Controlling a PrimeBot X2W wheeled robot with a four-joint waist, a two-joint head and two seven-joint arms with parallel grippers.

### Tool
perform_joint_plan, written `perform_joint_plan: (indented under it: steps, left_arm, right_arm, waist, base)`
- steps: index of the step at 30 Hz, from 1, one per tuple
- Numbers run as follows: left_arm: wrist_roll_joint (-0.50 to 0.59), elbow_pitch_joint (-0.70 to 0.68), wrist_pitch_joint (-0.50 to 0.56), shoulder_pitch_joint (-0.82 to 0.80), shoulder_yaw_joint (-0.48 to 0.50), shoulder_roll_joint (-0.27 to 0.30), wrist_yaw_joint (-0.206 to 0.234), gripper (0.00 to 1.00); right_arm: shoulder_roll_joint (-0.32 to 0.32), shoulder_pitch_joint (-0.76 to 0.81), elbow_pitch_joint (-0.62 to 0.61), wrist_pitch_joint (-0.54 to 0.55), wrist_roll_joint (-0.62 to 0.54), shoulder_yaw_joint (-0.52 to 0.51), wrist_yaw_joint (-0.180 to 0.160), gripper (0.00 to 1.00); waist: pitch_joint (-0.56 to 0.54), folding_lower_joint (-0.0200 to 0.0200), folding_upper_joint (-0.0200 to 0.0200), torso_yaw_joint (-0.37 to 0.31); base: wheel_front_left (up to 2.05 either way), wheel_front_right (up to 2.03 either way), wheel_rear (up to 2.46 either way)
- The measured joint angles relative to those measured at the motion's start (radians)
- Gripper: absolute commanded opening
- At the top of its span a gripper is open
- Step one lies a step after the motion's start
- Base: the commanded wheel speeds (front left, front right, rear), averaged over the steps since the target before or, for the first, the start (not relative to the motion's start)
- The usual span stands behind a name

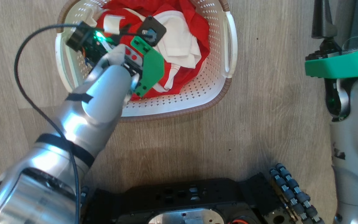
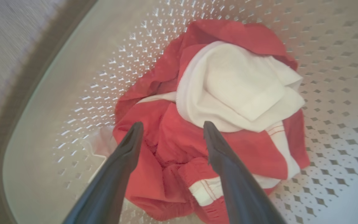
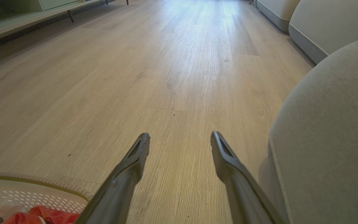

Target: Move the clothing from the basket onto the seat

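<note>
Some clothing [image 1: 180, 46] behind L arm [image 1: 98, 96], basket [image 1: 211, 85] cropped

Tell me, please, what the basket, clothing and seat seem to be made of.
The basket looks like smooth cream plastic, moulded with holes. The clothing seems soft matte fabric: it creases and folds. The seat is probably grey upholstery cloth, matte, with stitched seams.

surface: pale wood-plank floor [image 1: 259, 109] | on it: basket [image 1: 197, 95], seat [image 3: 331, 140] | bare planks between them
</note>
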Motion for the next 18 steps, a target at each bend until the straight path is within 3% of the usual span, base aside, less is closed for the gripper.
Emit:
perform_joint_plan:
  steps: [9, 18]
  left_arm:
    - [0.007, 0.152, 0.080, -0.072, -0.041, 0.000, -0.027, 1.00]
    - [0.005, 0.236, 0.097, -0.111, -0.076, 0.000, -0.026, 1.00]
  right_arm:
    - [0.004, 0.000, 0.001, 0.000, 0.019, 0.021, 0.000, 1.00]
    - [0.009, -0.003, 0.000, 0.000, 0.050, 0.036, 0.000, 1.00]
  waist:
    - [0.007, 0.0000, 0.0001, -0.011]
    - [0.029, 0.0000, 0.0000, -0.027]
  base:
    - [0.00, 0.00, 0.00]
    - [0.00, 0.00, 0.00]
